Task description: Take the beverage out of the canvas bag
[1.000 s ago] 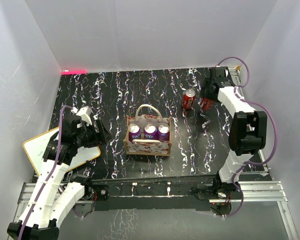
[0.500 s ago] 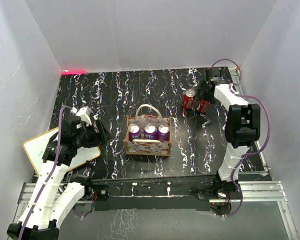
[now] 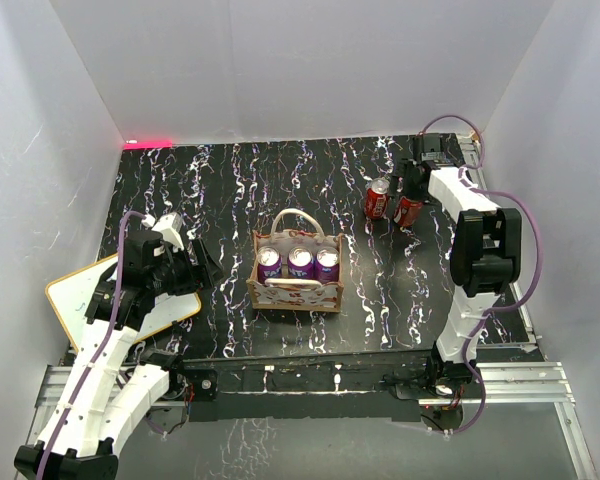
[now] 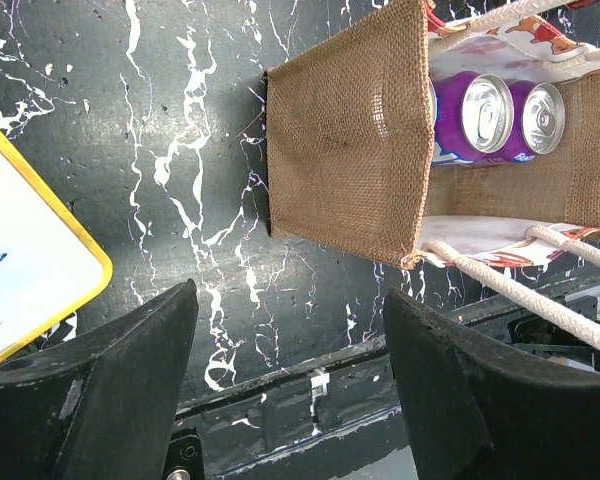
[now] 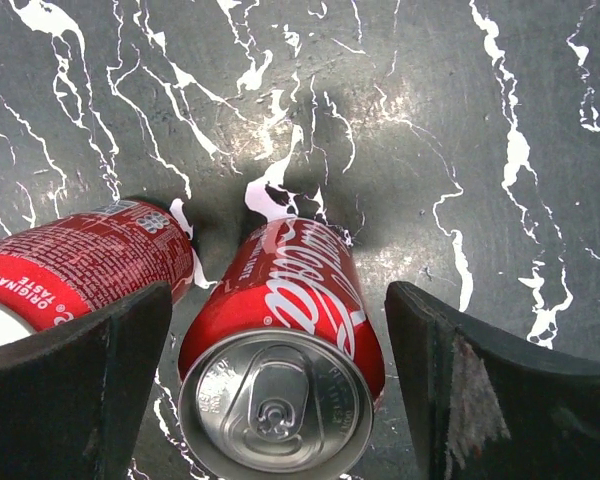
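One black marbled table (image 3: 230,180), white board with orange rim (image 3: 75,300) at its near-left edge; canvas bag (image 3: 295,297) upright mid-table. Left gripper (image 4: 290,300) released and empty, hanging just left of the bag, apart from it; right gripper (image 5: 277,295) at far right, jaws spread either side of an upright red can (image 5: 280,340) without touching it. Second red can (image 5: 80,260) just beside; three purple cans (image 3: 300,263) stand in a row inside the bag.

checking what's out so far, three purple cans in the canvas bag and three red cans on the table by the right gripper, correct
Not three: two red cans stand on the table by the right gripper, as the top external view shows. The three purple cans in the canvas bag are right.
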Tool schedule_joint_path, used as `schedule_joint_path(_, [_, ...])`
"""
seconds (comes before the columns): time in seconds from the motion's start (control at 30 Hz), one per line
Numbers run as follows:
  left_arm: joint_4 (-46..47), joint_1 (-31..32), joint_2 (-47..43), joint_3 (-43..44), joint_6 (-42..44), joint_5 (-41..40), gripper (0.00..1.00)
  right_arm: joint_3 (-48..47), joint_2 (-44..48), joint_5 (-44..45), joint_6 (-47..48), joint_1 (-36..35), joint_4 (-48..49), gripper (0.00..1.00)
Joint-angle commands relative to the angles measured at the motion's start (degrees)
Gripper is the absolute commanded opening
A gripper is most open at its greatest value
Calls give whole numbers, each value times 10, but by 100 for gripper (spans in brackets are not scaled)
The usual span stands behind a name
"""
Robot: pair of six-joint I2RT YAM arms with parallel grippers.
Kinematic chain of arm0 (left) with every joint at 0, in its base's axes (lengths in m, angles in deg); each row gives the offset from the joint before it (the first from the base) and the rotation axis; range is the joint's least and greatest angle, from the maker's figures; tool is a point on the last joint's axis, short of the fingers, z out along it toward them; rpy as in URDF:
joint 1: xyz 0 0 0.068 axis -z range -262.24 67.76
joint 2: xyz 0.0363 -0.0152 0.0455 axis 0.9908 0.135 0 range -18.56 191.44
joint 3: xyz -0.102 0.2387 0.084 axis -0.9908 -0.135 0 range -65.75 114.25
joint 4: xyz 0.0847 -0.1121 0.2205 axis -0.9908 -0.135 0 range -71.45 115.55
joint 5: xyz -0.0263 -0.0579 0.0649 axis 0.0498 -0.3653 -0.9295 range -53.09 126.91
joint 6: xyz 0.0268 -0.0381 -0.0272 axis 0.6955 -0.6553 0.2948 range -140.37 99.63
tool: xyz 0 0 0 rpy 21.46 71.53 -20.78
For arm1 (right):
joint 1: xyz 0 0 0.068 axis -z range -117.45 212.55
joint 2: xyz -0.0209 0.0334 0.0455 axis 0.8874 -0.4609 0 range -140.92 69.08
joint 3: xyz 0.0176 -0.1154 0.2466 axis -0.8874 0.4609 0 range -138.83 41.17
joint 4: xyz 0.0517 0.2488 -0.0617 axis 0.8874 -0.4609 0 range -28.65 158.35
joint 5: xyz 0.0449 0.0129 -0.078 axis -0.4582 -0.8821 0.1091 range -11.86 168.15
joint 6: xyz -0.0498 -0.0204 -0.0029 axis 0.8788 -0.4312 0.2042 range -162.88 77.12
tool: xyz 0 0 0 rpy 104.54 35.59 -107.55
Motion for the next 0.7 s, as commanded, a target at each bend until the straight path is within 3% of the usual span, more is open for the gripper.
schedule_joint_path(0.0, [2,-1,-6,3,2,0,73,-19,48,24,4,0,30,94])
schedule_joint_path(0.23, [2,-1,-7,2,3,1,73,77,156,7,-32,0,47,97])
schedule_joint_path(0.47, [4,-1,-3,1,4,7,73,322,341,-146,-46,0,162,98])
schedule_joint_path(0.67, [4,-1,2,1,4,7,73,411,431,-259,-37,0,171,98])
